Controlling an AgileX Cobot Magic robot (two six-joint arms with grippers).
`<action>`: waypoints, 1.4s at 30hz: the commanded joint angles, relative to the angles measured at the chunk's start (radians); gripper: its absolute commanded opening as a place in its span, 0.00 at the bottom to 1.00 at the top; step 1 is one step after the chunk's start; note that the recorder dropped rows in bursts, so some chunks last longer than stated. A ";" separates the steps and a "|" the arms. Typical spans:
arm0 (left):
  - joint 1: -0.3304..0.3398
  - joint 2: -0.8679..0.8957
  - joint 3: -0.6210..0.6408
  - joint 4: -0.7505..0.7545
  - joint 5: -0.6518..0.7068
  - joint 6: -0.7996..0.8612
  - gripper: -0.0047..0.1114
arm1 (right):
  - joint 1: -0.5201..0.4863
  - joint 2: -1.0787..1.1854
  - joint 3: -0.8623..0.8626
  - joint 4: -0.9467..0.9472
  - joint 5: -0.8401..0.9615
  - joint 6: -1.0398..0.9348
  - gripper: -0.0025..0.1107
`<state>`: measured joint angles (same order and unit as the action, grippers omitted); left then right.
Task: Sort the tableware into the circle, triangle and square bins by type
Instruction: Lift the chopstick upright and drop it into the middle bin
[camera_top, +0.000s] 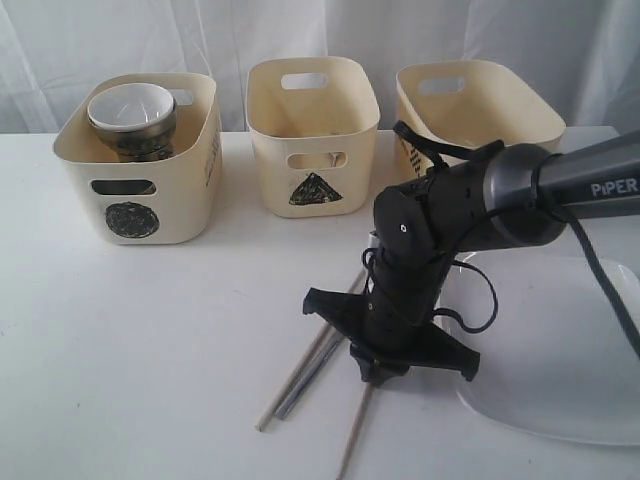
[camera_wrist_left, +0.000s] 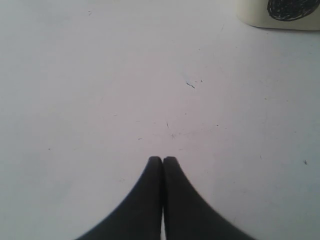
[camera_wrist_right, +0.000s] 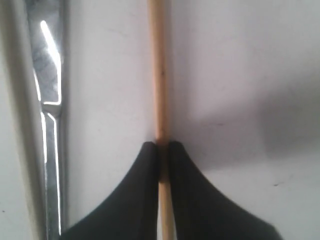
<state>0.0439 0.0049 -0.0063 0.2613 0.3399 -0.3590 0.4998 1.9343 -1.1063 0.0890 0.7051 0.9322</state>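
Note:
My right gripper (camera_wrist_right: 161, 145) is shut on a wooden chopstick (camera_wrist_right: 159, 75) that lies on the white table. In the exterior view the right gripper (camera_top: 380, 376) points down at the table middle, and the chopstick (camera_top: 354, 440) sticks out below it. A second chopstick (camera_top: 290, 388) and a steel utensil (camera_top: 312, 370) lie side by side just to its left; the steel utensil (camera_wrist_right: 50, 125) also shows in the right wrist view. The large white plate (camera_top: 560, 390) lies to the right. My left gripper (camera_wrist_left: 162, 159) is shut on nothing, over bare table.
Three cream bins stand along the back: the circle bin (camera_top: 185, 190) holding a steel vessel (camera_top: 132, 120), the triangle bin (camera_top: 270, 165), and a third bin (camera_top: 480, 110) whose mark the arm mostly hides. The circle bin's corner (camera_wrist_left: 250, 17) shows in the left wrist view.

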 joint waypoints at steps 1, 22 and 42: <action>-0.007 -0.005 0.006 -0.007 0.028 -0.002 0.04 | -0.003 0.011 0.015 0.031 -0.060 -0.137 0.02; -0.007 -0.005 0.006 -0.007 0.028 -0.002 0.04 | -0.042 -0.354 -0.104 0.121 -0.892 -0.357 0.02; -0.007 -0.005 0.006 -0.007 0.028 -0.002 0.04 | -0.168 0.271 -0.455 0.008 -1.272 -0.540 0.18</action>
<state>0.0439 0.0049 -0.0063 0.2613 0.3399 -0.3590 0.3426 2.1946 -1.5424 0.1129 -0.5565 0.4142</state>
